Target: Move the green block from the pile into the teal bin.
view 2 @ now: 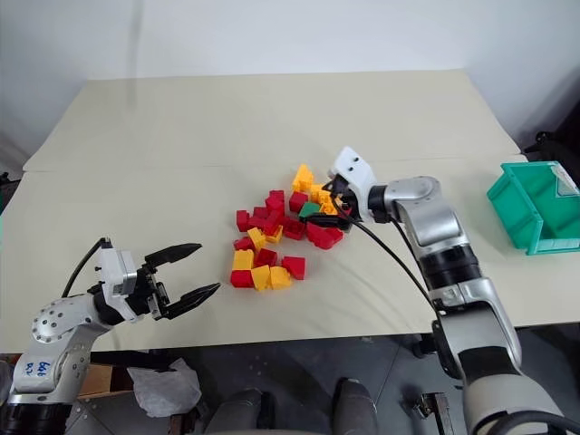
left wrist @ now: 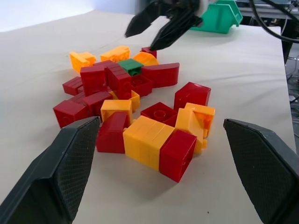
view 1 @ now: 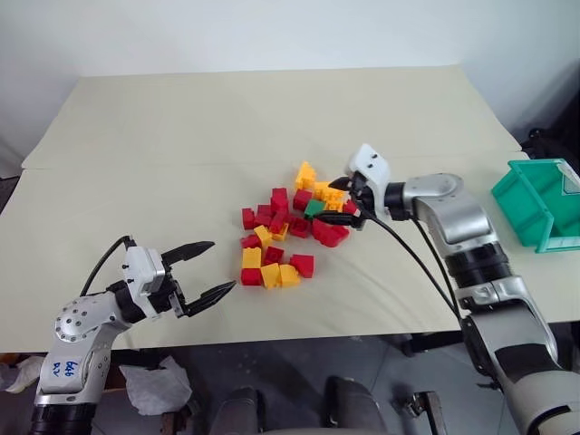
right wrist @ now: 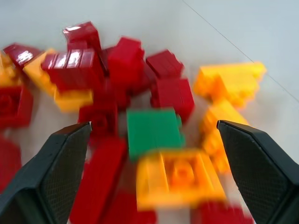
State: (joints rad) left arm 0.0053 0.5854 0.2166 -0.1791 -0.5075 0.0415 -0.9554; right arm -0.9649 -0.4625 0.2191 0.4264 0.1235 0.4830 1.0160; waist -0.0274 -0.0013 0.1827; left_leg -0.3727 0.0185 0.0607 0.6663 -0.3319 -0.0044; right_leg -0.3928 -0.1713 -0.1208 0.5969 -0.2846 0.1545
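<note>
The green block (view 1: pixel 314 207) lies at the right side of the pile (view 1: pixel 276 237) of red and yellow-orange bricks, wedged among them with a yellow brick to its right. My right gripper (view 1: pixel 343 203) hovers just right of and above it, open, its jaws spread to either side of the block with nothing between them. Near the table's front left, just left of the pile, my left gripper (view 1: pixel 220 265) also stands open and empty. The teal bin (view 1: pixel 535 204) sits at the far right edge of the table.
The cream table (view 1: pixel 181 136) stretches wide behind and left of the pile. Its front edge runs just below my left gripper. A black cable (view 1: pixel 412 254) hangs along my right arm. The bin stands a good arm's reach right of the pile.
</note>
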